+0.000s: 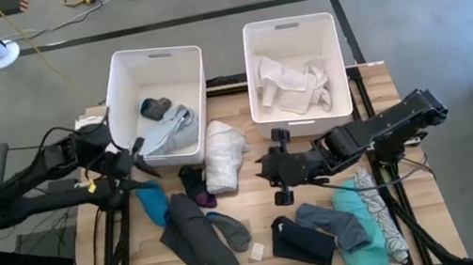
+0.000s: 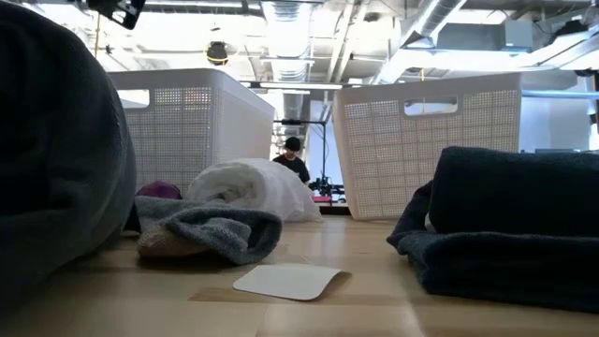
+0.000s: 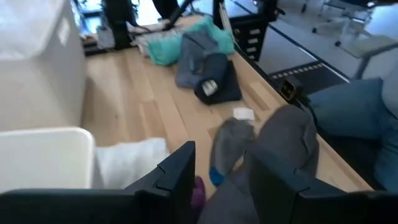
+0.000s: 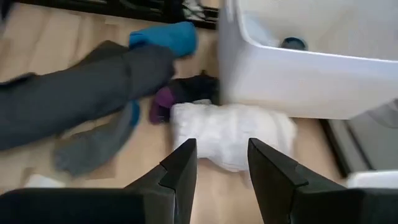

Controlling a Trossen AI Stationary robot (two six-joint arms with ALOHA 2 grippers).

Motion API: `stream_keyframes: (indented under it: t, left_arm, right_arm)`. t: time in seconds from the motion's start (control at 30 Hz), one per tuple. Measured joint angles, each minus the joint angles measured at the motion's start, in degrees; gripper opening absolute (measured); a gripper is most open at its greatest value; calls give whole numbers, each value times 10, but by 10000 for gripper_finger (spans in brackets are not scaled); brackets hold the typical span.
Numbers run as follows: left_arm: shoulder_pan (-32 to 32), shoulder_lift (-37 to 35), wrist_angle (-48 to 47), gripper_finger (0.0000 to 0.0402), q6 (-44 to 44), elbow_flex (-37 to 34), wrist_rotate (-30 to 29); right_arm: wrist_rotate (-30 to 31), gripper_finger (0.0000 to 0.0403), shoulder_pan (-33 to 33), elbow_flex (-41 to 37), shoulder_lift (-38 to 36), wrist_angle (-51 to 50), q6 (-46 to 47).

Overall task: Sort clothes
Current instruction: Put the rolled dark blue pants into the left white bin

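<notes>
The wooden table (image 1: 255, 187) carries two white plastic bins along its far edge: the left bin (image 1: 122, 98) holds a grey and white garment (image 1: 170, 132) with a small dark item (image 1: 154, 107) beside it, and the right bin (image 1: 257, 82) holds a crumpled white cloth (image 1: 291, 86). The rest of the clothes lie loose on the boards. Nearest the left front is a long dark grey garment (image 1: 199, 243), with a smaller grey sock-like piece (image 1: 231, 230) against its right side. Toward the right front sit a folded navy piece (image 1: 300, 241), a grey-blue piece (image 1: 336, 221) and a teal garment (image 1: 366, 226) on top of a white patterned cloth (image 1: 385, 214). A rolled white towel (image 1: 223, 154) lies just in front of the gap between the bins, with a small black and purple bundle (image 1: 196, 186) at its left and a bright blue item (image 1: 152, 203) farther left. A small white tag (image 1: 256, 252), perhaps a label, lies flat near the front edge. The left gripper (image 1: 127, 164) hovers by the near left corner of the left bin, its fingers (image 3: 180, 177) partly apart and holding nothing. The right gripper (image 1: 273, 169) hangs just right of the towel, fingers (image 4: 183, 171) likewise partly spread and empty. In the low view a person (image 2: 293, 159) shows far behind the table.
</notes>
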Motion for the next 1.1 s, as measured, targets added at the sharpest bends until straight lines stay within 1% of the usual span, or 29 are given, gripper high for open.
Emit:
stream_keyframes:
  t: [0.13,0.27,0.37,0.47,0.67,0.73,0.83,1.1]
  left_arm:
    - [-19,1,10,132,-6,-31,-6]
    - [-37,1,12,132,-8,-53,-25]
    - [-52,1,25,132,-17,-69,-31]
    - [-73,1,51,132,-30,-87,-33]
    - [-125,14,129,132,-50,-120,-38]
    - [-148,24,154,132,-52,-127,-49]
    - [-182,50,178,132,-52,-128,-75]
    - [-276,140,262,132,-64,-128,-124]
  right_arm:
    - [-50,157,0,0,19,-2,3]
    - [-119,157,4,0,44,-13,18]
    - [-165,157,12,0,62,-36,43]
    - [-191,157,23,0,83,-72,78]
    - [-197,157,57,0,122,-143,179]
    - [-197,157,72,0,135,-155,206]
    - [-214,160,95,0,144,-157,238]
    - [-222,201,155,0,140,-137,353]
